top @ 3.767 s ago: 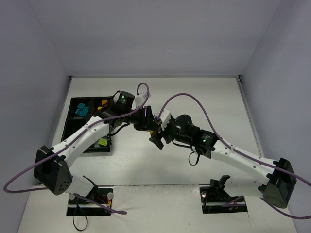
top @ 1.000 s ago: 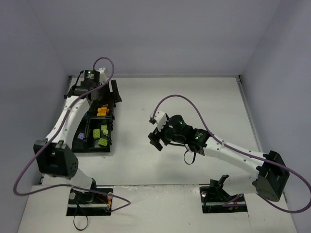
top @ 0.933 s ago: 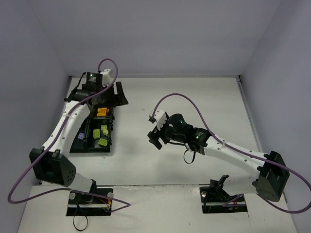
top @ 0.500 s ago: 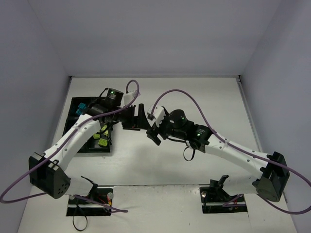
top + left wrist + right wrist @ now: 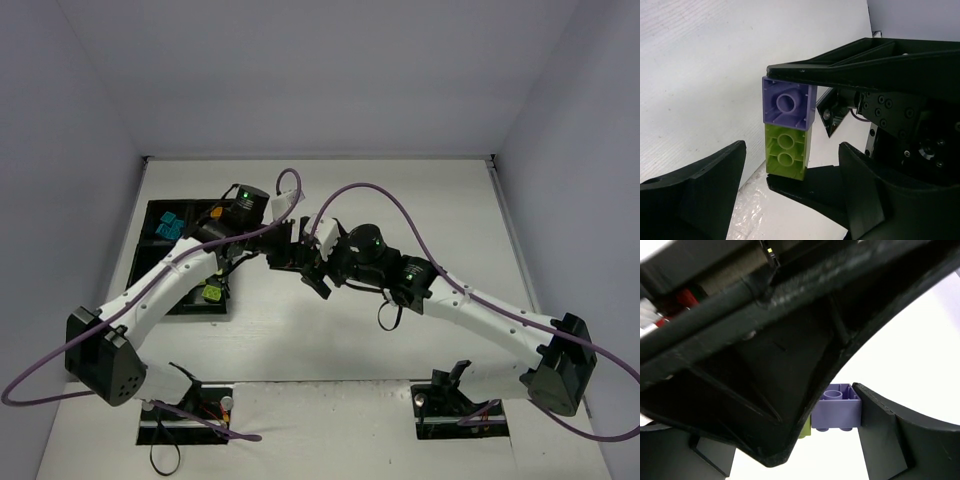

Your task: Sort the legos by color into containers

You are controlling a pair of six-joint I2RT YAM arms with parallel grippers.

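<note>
A purple lego (image 5: 787,102) joined to a lime lego (image 5: 786,152) hangs in mid-air with my right gripper (image 5: 788,127) shut on the pair, one finger on each end. The right wrist view shows the purple lego (image 5: 837,412), a sliver of the lime lego (image 5: 806,430) and one of my fingers (image 5: 880,440). My left gripper (image 5: 792,146) is open, its fingers on either side of the pair without touching it. The two grippers, left (image 5: 288,245) and right (image 5: 318,268), meet above the table's middle. The container tray (image 5: 150,212) lies at the left.
The tray holds teal legos (image 5: 168,227) in the far-left compartment, an orange one (image 5: 214,211) in the far-right one and a lime one (image 5: 211,292) nearer me. The left arm crosses over the tray. Purple cables loop above both arms.
My left arm has swung from the tray's far-left corner to the table's middle, bringing its open gripper around the legos in the right gripper. The right gripper shifted slightly toward it.
</note>
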